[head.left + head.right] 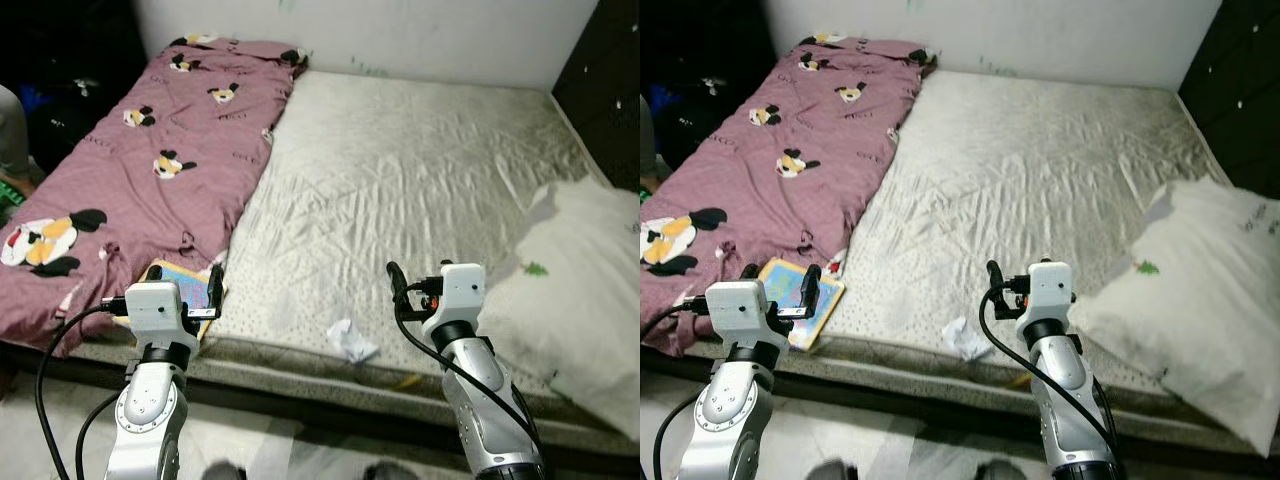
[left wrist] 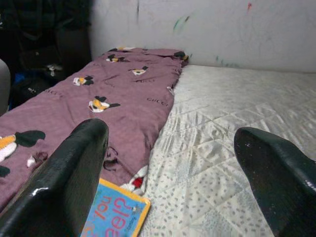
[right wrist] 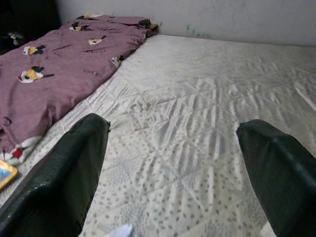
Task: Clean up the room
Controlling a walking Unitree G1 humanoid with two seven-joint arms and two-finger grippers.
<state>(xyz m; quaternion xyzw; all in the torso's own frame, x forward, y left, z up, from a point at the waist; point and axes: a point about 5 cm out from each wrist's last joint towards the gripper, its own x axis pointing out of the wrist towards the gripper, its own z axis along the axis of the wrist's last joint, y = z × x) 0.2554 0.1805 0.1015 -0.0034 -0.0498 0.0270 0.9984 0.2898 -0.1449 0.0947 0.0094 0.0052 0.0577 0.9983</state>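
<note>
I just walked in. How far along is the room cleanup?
Early. Nothing looks tidied yet. Both grippers, left and right, hover open and empty at the bed's near edge. Left to do: the crumpled paper, the book, the rumpled blanket and the pillow.

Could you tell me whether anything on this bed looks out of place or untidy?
Yes. A crumpled white paper lies near the front edge of the mattress, a colourful book sits beside the maroon blanket, and the white pillow overhangs the right corner.
</note>
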